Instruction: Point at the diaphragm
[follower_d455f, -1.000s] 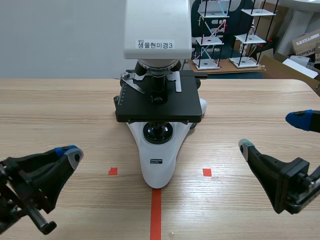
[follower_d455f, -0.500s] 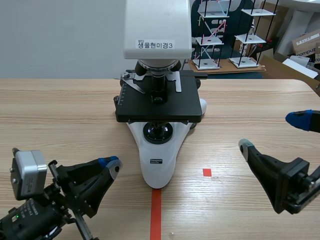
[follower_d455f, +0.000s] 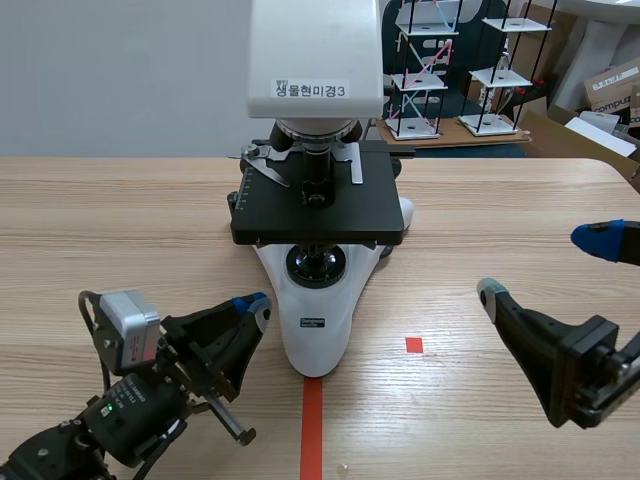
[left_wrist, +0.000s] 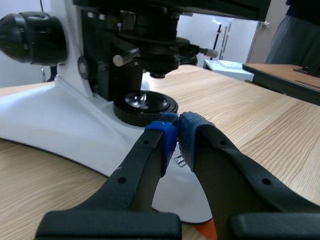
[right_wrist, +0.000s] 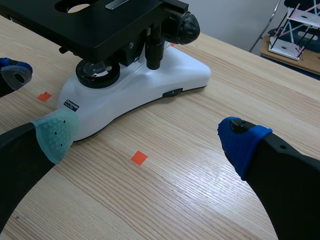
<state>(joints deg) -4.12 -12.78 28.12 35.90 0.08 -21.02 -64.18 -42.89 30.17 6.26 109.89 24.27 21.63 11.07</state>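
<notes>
Diaphragm (left_wrist: 150, 46): the black ring assembly under the stage of the microscope (follower_d455f: 318, 205), directly above the round lamp lens (left_wrist: 145, 104) set in the white base (follower_d455f: 315, 330) (a small knurled lever (left_wrist: 125, 59) juts from its side). The microscope stands at upper centre of the scene view. Left gripper (left_wrist: 177, 131), at lower left of the scene view: blue-padded fingers pressed together, holding nothing, tips close to the base and aimed toward the lens, lower than the diaphragm; contact cannot be confirmed. Right gripper (right_wrist: 150, 137), at lower right: fingers spread wide, well apart from the microscope, above the table (follower_d455f: 120, 220).
</notes>
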